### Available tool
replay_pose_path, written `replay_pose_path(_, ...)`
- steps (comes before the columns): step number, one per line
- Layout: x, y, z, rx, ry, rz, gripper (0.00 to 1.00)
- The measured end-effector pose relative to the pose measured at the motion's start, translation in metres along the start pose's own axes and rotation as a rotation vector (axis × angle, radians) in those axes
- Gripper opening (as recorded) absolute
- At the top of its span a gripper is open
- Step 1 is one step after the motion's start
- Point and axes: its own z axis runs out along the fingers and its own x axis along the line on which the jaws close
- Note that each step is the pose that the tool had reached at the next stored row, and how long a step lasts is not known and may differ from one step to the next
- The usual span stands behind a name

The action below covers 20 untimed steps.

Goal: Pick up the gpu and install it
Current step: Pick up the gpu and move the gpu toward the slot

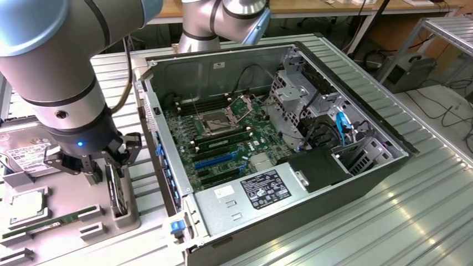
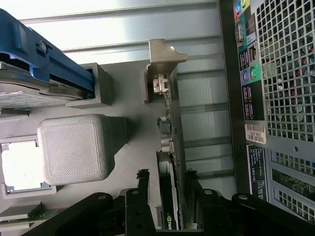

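Gripper [image 2: 166,177], fingers [image 2: 143,179] apart astride the upright gpu [image 2: 171,209] in grey holder [image 1: 127,219]: grasp likely needs centring, square closure.

Gpu [image 1: 117,194] upright in tray [image 1: 70,194] — case [image 1: 296,221] alongside

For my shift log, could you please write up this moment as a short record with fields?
gripper: open, one finger on each side of the gpu
gpu: standing on edge in its slot of the grey holder, not lifted
grey holder: also carries the hard drive and the memory stick
computer case: open, beside the holder
motherboard: exposed inside the case
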Motion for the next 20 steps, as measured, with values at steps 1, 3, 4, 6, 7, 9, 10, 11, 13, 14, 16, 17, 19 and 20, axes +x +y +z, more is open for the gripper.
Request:
replay_pose_path(1,0.0,-0.0001,0.0004,-0.0016,0.0003,0.0,0.42)
replay_pose_path(3,0.0,-0.0002,0.0006,-0.0022,0.0002,-0.001,0.42)
replay_pose_path(4,0.0,-0.0003,0.0007,-0.0022,0.0002,-0.001,0.42)
replay_pose_path(6,0.0001,-0.0003,0.0007,-0.0022,0.0002,-0.001,0.41)
replay_pose_path(7,0.0001,-0.0004,0.0008,-0.0022,0.0002,-0.001,0.34)
replay_pose_path(9,0.0001,-0.0004,0.0009,-0.0021,0.0005,-0.003,0.27)
replay_pose_path(10,0.0001,-0.0004,0.0009,-0.0021,0.0005,-0.004,0.27)
replay_pose_path(11,0.0001,-0.0004,0.001,-0.0022,0.0006,-0.006,0.27)
replay_pose_path(13,0.0001,-0.0004,0.0012,-0.0024,0.0008,-0.01,0.27)
replay_pose_path(14,0.0001,-0.0004,0.0012,-0.0024,0.001,-0.014,0.27)
replay_pose_path(16,0.0001,-0.0004,0.0013,-0.0027,0.0013,-0.021,0.27)
replay_pose_path(17,0.0001,-0.0004,0.0013,-0.0028,0.0013,-0.023,0.27)
replay_pose_path(19,0.0001,-0.0004,0.0013,-0.0027,0.0013,-0.023,0.27)
replay_pose_path(20,0.0001,-0.0004,0.0013,-0.0028,0.0013,-0.023,0.27)
